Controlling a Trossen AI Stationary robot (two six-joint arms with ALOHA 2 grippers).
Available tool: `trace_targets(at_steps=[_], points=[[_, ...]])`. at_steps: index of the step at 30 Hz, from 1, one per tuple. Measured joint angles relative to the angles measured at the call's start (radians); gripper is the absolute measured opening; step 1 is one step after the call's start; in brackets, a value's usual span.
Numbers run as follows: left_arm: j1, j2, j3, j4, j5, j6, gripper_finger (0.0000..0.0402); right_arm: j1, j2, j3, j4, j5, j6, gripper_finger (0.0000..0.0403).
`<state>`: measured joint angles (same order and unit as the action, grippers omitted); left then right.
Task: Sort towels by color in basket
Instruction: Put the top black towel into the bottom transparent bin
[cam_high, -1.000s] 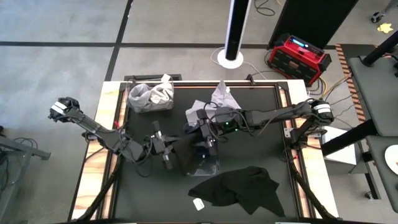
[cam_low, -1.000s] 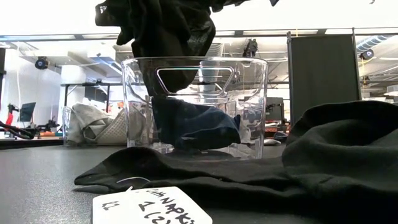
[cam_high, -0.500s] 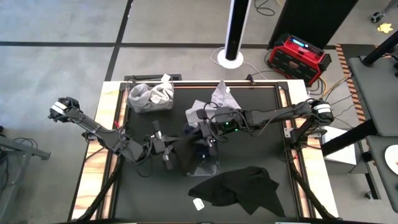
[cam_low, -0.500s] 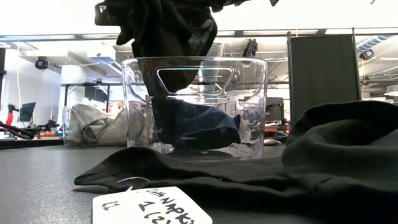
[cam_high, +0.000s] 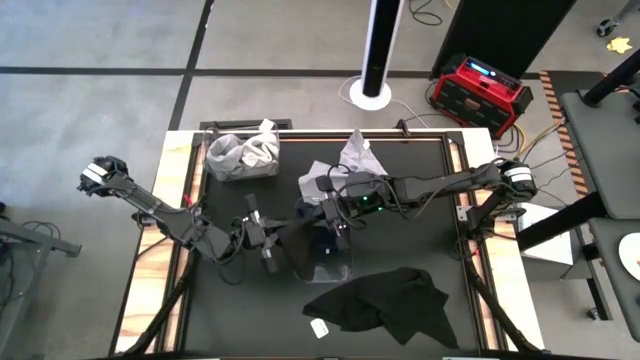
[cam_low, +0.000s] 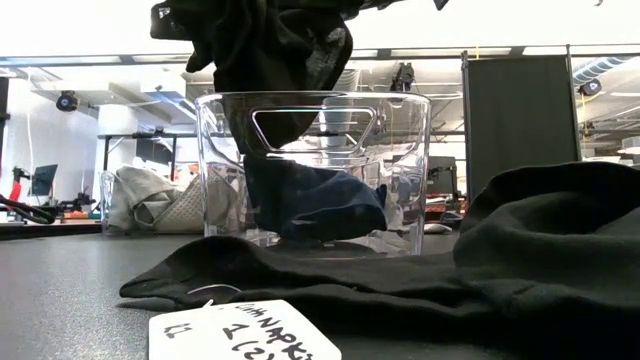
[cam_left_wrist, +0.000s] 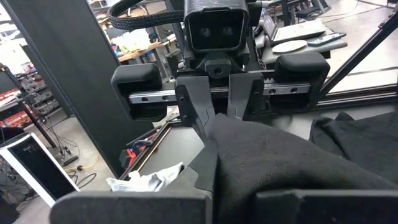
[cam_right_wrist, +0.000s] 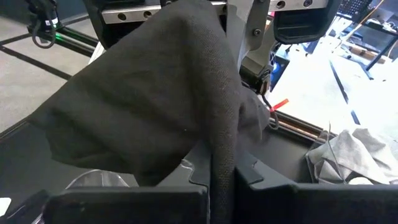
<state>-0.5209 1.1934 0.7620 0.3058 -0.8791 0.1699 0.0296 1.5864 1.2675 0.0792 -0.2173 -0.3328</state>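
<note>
1. Almost nothing has shifted over the last second: in the high view both arms sit where they were at frame centre, and in the low view the bunched black towel (cam_low: 270, 60) has only crept slightly at its hanging edge.
2. The left gripper (cam_high: 272, 243) and the right gripper (cam_high: 333, 215) both have their fingers closed onto this towel, stretching it between them; each wrist view shows the cloth pinched between that arm's own fingers.
3. I read this as a pause just before the drop, so the black towel is not yet sorted.
4. The clear plastic basket with a cut-out handle (cam_low: 315, 165), centre of the low view, holds a navy blue towel (cam_low: 315, 205) lying on its floor; the black towel's lower end hangs into its mouth.
5. A second clear bin (cam_high: 241, 157), upper left of the table in the high view, holds light grey towels (cam_high: 243, 153).
6. A large black cloth (cam_high: 385, 305) with a white paper tag (cam_low: 240, 332) lies loose at lower centre, and a pale grey towel (cam_high: 358, 152) waits at upper centre.
</note>
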Motion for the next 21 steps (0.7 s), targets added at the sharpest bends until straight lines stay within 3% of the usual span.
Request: trace_targets(at_steps=[11,14,21], points=[[0.001,0.0,0.0,0.006,0.0,-0.058,0.0007,0.0,0.0,0.0,0.0,0.001,-0.002,0.0009],[0.001,0.0,0.0,0.006,-0.001,-0.063,0.0037,0.0,0.0,0.0,0.0,0.009,-0.002,0.0009],[0.001,0.0,0.0,-0.006,-0.069,-0.072,0.0149,0.0,0.0,0.0,-0.015,0.01,-0.001,0.0009]])
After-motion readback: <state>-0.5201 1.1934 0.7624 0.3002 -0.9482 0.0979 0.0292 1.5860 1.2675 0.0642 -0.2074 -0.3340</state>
